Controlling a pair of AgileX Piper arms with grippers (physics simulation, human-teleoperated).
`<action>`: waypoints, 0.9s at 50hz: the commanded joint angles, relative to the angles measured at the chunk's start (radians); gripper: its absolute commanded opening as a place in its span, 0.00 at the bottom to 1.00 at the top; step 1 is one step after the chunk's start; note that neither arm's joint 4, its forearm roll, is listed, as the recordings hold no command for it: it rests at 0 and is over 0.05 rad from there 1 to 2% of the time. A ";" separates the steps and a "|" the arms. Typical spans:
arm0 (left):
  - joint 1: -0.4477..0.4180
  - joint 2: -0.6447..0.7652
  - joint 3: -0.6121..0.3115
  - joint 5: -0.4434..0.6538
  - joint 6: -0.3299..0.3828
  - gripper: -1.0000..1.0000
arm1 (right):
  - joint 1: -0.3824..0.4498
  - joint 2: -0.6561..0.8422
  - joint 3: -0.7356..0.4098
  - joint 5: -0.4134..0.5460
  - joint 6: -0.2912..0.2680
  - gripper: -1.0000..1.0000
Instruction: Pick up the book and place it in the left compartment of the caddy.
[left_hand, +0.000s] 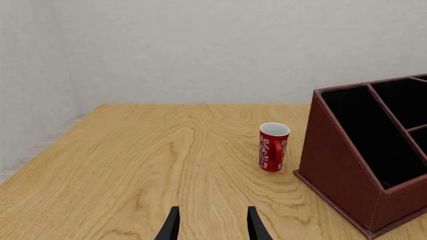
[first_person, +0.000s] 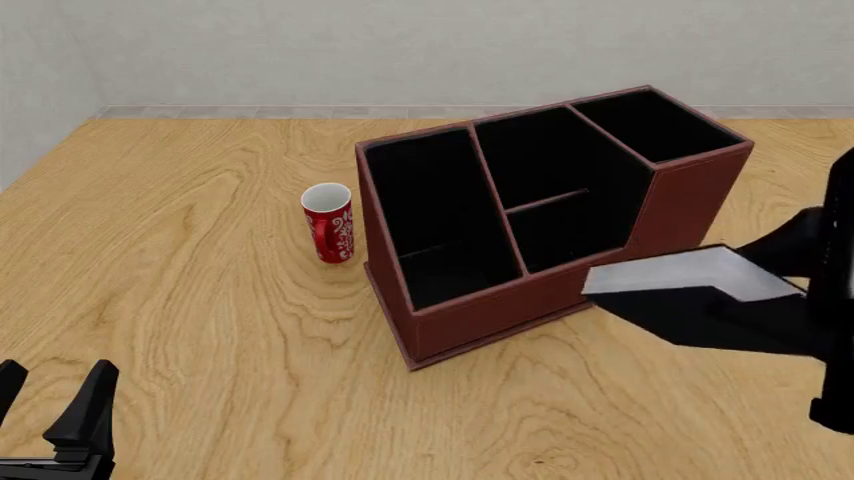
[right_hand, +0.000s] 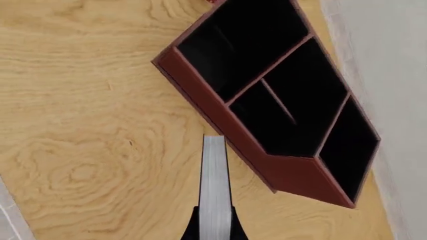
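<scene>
The book (first_person: 694, 290), black with white page edges, hangs tilted just right of the caddy's low front wall. My right gripper (first_person: 807, 300) is shut on it. The right wrist view shows the page edges (right_hand: 215, 185) edge-on between the fingers (right_hand: 194, 225). The reddish-brown caddy (first_person: 467, 312) stands mid-table at an angle. Its left compartment (first_person: 441, 215), also seen in the wrist views (right_hand: 243, 45) (left_hand: 373, 135), holds nothing. My left gripper (first_person: 51, 395) (left_hand: 212, 222) stands open and holds nothing near the table's front left corner, well away from the caddy.
A red-and-white mug (first_person: 327, 222) (left_hand: 273, 146) stands upright just left of the caddy. The caddy's middle section (first_person: 554, 190) is split in two and a small cell (first_person: 654, 125) sits at its right end. A grey wall runs behind the wooden table (first_person: 200, 300).
</scene>
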 joint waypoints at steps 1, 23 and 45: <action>0.000 0.000 0.000 0.000 0.000 1.00 | 0.132 0.034 -0.155 0.000 0.215 0.00; 0.000 0.000 0.000 0.000 0.000 1.00 | 0.263 0.163 -0.331 0.000 0.534 0.00; 0.000 0.000 0.000 0.000 0.000 1.00 | 0.212 0.273 -0.418 0.000 0.704 0.00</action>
